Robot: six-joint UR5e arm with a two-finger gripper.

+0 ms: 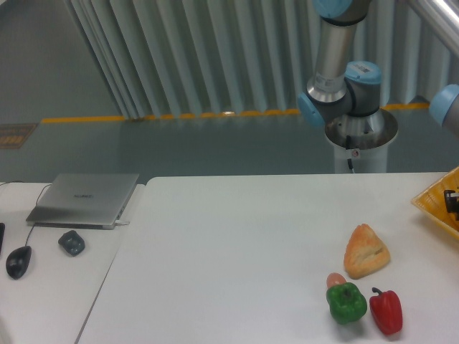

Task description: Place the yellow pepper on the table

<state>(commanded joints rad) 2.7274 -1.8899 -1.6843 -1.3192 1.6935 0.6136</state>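
The yellow pepper is out of view. The large white table (237,244) fills the lower middle and right of the camera view. At the far right edge, only a dark tip of my gripper (452,201) shows, low over the yellow basket (430,197) on the table's right side. The frame cuts off the fingers, so whether they are open or holding anything is hidden.
An orange-tan bread piece (366,251), a green pepper (347,302), a red pepper (386,311) and a small orange item (335,279) sit at the table's front right. The arm's base (344,100) stands behind the table. A laptop (84,198) and mouse (19,261) lie on the left desk.
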